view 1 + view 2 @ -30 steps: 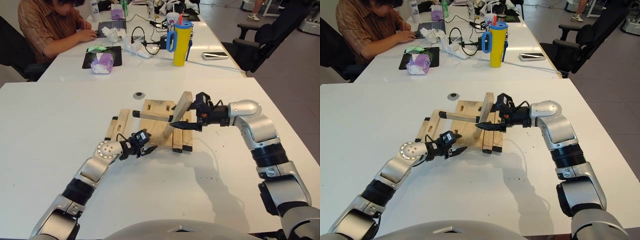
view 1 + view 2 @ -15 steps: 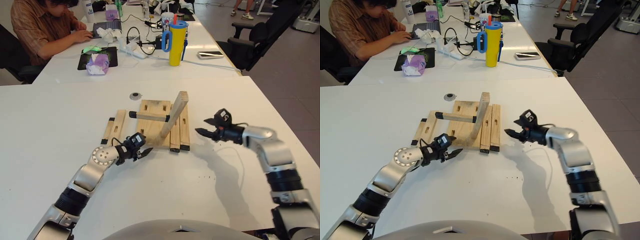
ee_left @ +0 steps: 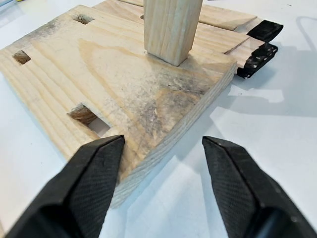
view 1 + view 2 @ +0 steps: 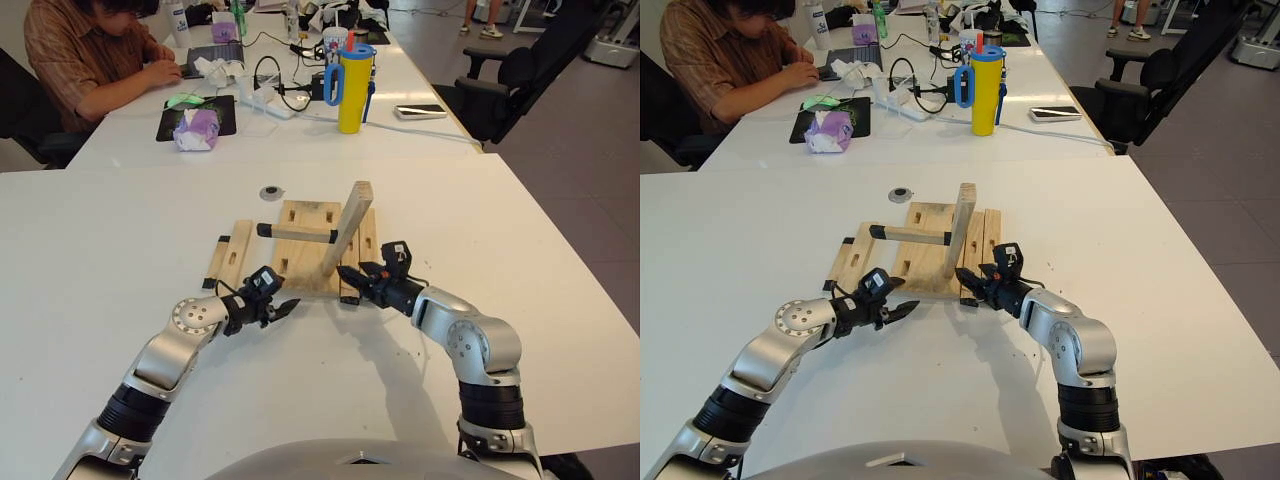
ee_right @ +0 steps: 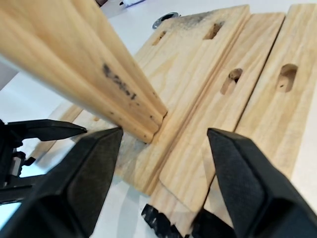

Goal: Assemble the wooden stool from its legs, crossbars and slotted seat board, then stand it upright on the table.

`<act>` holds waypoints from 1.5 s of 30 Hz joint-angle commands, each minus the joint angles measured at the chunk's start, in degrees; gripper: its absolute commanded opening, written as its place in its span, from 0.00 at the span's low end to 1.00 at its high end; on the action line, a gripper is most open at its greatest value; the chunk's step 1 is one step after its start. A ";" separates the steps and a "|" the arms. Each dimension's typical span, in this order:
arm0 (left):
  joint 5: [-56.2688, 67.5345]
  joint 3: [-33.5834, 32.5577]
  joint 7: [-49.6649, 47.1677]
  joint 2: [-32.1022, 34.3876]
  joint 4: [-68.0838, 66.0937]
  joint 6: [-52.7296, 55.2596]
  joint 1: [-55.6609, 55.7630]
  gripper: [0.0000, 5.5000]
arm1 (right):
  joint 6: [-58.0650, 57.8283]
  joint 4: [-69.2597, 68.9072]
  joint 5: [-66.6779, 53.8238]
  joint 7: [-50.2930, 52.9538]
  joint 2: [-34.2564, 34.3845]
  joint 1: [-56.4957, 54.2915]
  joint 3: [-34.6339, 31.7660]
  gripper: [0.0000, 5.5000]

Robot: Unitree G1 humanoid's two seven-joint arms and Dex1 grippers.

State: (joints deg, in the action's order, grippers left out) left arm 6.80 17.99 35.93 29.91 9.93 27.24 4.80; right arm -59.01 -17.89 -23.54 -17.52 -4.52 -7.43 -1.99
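The seat board (image 4: pixel 300 262) lies flat mid-table (image 4: pixel 110 250), nearer the far edge. One leg (image 4: pixel 348 225) stands tilted in its near right slot, with a crossbar (image 4: pixel 295 233) running off it over the board. Two more legs (image 4: pixel 362 255) lie against the board's right side. The left gripper (image 4: pixel 283 304) is at the board's near left corner, fingers spread and holding nothing. The right gripper (image 4: pixel 352 282) is at the near right corner by the tilted leg's base, also spread and holding nothing.

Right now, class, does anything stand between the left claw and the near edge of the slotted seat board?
Nothing visible does. The left claw is open and faces the near edge of the seat board, with only bare table in the gap. The leaning leg stands farther in on the board, out of the path.
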 commanded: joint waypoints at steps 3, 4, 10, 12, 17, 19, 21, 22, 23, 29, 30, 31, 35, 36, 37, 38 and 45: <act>-2.61 0.75 -0.27 3.31 -8.40 9.38 -4.78 0.53 | -4.32 0.84 -0.11 3.52 0.76 0.46 0.51 0.58; -2.67 0.63 -0.38 3.23 -8.47 9.36 -4.72 0.53 | -5.08 1.13 0.40 4.01 0.34 0.45 0.83 0.58; -2.89 0.22 -1.71 2.31 -8.27 9.49 -5.66 0.53 | -12.44 3.98 4.99 8.50 -4.33 -1.21 2.19 0.58; -2.79 0.00 -2.44 1.89 -8.22 9.47 -5.79 0.53 | -12.67 4.79 6.12 8.63 -7.01 -2.04 3.22 0.58; -2.20 -0.98 -3.92 1.02 -8.28 8.78 -5.32 0.53 | -13.75 4.12 4.92 7.49 -7.10 -3.66 2.89 0.58; -1.83 -1.95 -4.32 0.73 -8.29 8.36 -4.82 0.53 | -13.18 3.99 3.62 7.52 -4.79 -4.30 1.16 0.58; -1.48 -3.25 -4.57 0.87 -8.12 8.08 -4.13 0.53 | -12.35 3.87 3.12 7.75 -3.13 -4.97 -0.36 0.58; -1.20 -3.84 -4.67 0.89 -8.09 7.98 -3.76 0.53 | -12.22 3.81 2.90 7.86 -2.30 -5.21 -1.21 0.58; -0.67 -4.62 -4.65 0.79 -7.95 8.06 -3.36 0.53 | -11.87 3.71 3.25 7.96 -2.26 -5.35 -1.19 0.58; -0.17 -5.77 -4.19 0.42 -8.77 7.83 -1.73 0.53 | -9.76 2.98 4.82 9.47 -1.81 -5.68 -2.64 0.58; -0.43 -5.41 -4.00 0.53 -9.15 7.71 -1.57 0.53 | -9.41 2.69 5.21 9.37 -2.48 -5.77 -2.11 0.58; -0.72 -4.96 -3.80 0.62 -9.51 7.59 -1.41 0.53 | -9.12 2.45 5.41 9.40 -2.69 -5.75 -2.00 0.58; -1.00 -2.66 -1.19 1.33 -10.16 7.50 -0.66 0.53 | -8.14 2.24 5.37 9.56 -2.07 -6.24 -1.90 0.58; -0.38 -2.50 -0.37 1.35 -9.58 7.91 -0.58 0.53 | -8.03 2.12 5.24 9.56 -1.84 -6.32 -1.89 0.58; 0.04 -2.40 0.26 1.47 -9.14 8.19 -0.50 0.53 | -8.02 2.01 4.98 9.59 -1.44 -6.39 -2.06 0.58; 0.04 -1.76 1.24 2.13 -8.31 8.44 -0.58 0.53 | -8.03 1.77 4.60 9.67 -0.84 -6.39 -2.45 0.58; -1.22 0.15 3.41 4.51 -7.47 8.92 -0.46 0.53 | -8.58 1.66 3.15 10.70 3.44 -5.75 -3.62 0.58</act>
State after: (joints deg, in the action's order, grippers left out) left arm 7.85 15.24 38.27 32.86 5.06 32.72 7.00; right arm -67.21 -15.69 -19.58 -7.46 -2.55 -12.89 -5.40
